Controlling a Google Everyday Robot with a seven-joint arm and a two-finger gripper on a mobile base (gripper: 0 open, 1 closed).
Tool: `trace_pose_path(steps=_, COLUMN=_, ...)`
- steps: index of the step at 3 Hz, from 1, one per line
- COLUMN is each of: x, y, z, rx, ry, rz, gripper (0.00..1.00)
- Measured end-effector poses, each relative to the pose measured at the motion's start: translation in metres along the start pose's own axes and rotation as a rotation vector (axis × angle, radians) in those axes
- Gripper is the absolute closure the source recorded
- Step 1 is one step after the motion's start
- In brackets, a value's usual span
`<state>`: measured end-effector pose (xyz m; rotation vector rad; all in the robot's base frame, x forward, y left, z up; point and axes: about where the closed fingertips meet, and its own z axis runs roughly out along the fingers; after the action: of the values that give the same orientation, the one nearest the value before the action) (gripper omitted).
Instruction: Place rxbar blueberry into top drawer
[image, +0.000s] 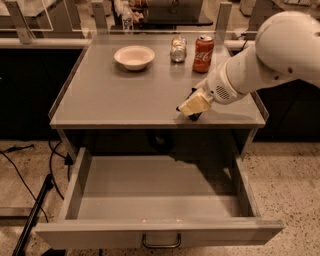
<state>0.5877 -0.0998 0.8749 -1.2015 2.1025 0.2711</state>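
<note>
rxbar blueberry (195, 116): dark, mostly hidden under gripper (192, 106), near tabletop (125, 95) front edge. top drawer (150, 185): pulled open, grey.
</note>
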Motion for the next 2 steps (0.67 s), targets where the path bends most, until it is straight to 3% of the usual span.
trace_pose_path(steps=2, x=0.025, y=0.03, z=-0.047, rx=-0.119, ry=-0.004, rz=-0.161, gripper=1.0)
